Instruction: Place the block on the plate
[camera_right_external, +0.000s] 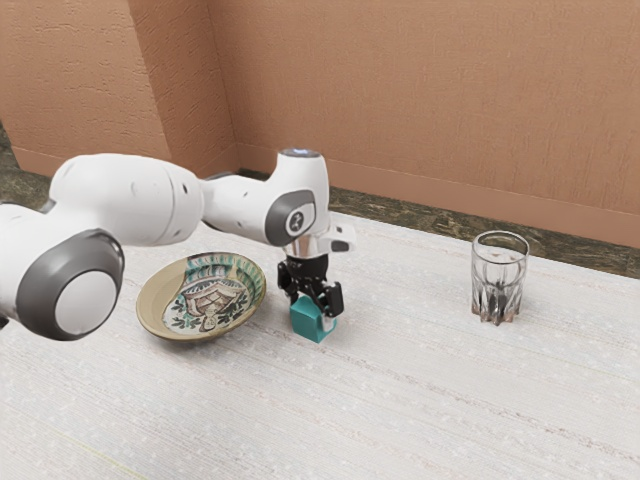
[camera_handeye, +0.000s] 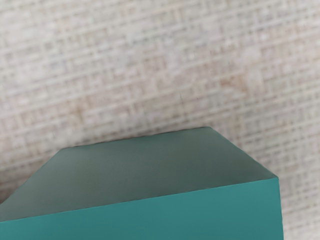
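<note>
At the exterior view's left, the painted plate (camera_right_external: 205, 302) is seen on the pale table (camera_right_external: 400, 400), with its rim raised all around. If the teal block (camera_right_external: 308, 320) is carried too low, that rim could be bumped, and the plate could be pushed away. If the block is let go too near the rim, it could be left leaning on the slope.

Next, the block is found just beside the plate, under the black gripper (camera_right_external: 313, 308). It is being pinched, but whether it is lifted off the table cannot be told. If it is gripped badly, it could be twisted or dropped on the way.

Farther right, the clear glass (camera_right_external: 499, 280) is set well apart. It could be knocked over only if the arm is swung the wrong way.
</note>
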